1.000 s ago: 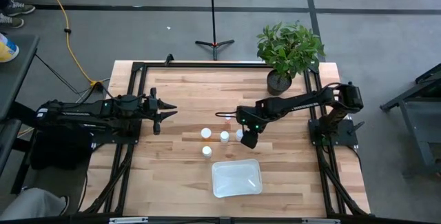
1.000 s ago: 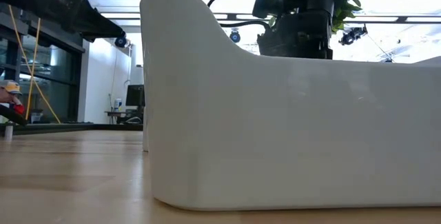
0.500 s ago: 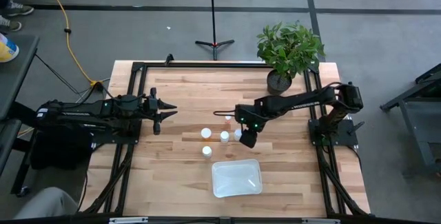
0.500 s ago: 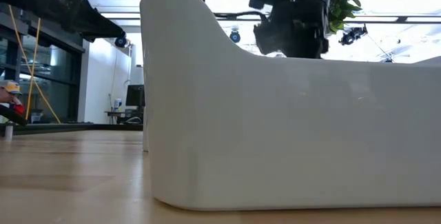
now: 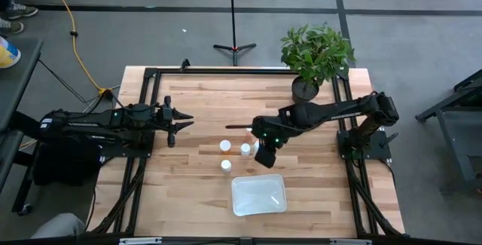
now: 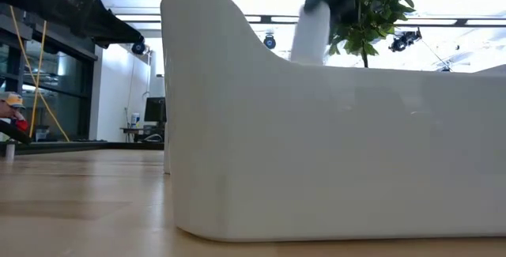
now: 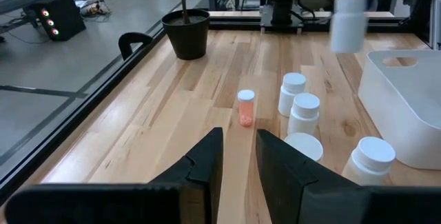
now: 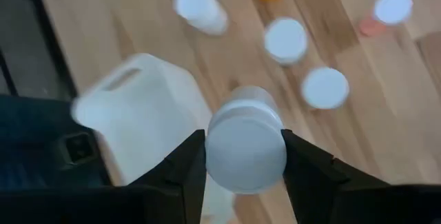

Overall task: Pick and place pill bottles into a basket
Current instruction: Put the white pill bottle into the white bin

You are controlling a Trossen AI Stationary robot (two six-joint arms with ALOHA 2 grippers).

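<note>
— Right gripper (image 8: 244, 156)?
— Clamped on a pill bottle (image 8: 246, 138), raised above the table, just beside the basket (image 5: 258, 194).
— Left gripper (image 7: 238, 158)?
— Fingers slightly parted, empty, waiting at the table's left.

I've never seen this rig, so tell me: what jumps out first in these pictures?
The right gripper stands out, its jaws shut on a small round white-capped pill bottle lifted above the wooden table, beside the shallow translucent white plastic tray. Several more white-capped bottles stand in a cluster at mid-table, one tinged orange. The left gripper waits at the left side, and a leafy green potted plant sits at the far right corner.
</note>
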